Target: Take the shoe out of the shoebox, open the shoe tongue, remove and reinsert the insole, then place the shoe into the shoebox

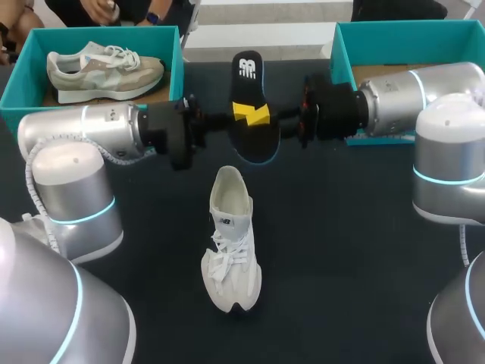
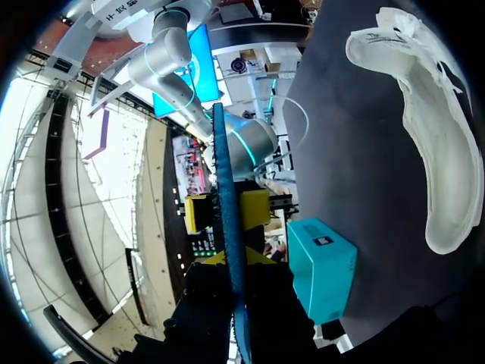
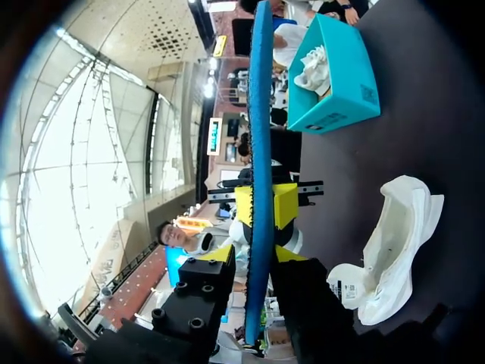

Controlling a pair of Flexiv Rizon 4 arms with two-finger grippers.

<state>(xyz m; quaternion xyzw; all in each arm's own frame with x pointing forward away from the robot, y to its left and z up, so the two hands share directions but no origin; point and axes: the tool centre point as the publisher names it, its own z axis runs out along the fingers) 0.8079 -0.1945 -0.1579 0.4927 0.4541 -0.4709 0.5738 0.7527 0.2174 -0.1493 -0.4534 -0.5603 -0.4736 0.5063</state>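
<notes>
— Insole (image 1: 255, 144) first: where is it?
— Off the bench (image 1: 348, 250), in the upper middle of the frame. It hangs lengthways between the two arms, above and beyond the white shoe (image 1: 231, 243).
— Who has it?
— Only the left claw, as far as I can see. The left claw (image 1: 242, 114) comes in from the left and the right claw (image 1: 262, 115) from the right. Their yellow tips meet at the insole's waist. In each wrist view it runs edge-on through a narrow gap, but only the left claw pinches it; the right is still closing.
— Why two claws at so light a thing?
— I judge it a handover, or a way to hold the floppy foam straight for steering into the shoe.
— And the white shoe?
— Middle of the frame, upright on its sole, toe toward the lower edge. Its mouth faces the insole and the laces are loose, which should leave the opening free for reinsertion.
— The boxes?
— The left shoebox (image 1: 15, 87), at upper left, holds a beige shoe (image 1: 106, 68). The right shoebox (image 1: 402, 34), at upper right, sits behind the right arm, its inside mostly hidden.
— What remains?
— Insole back in, then the white shoe into a box.
</notes>
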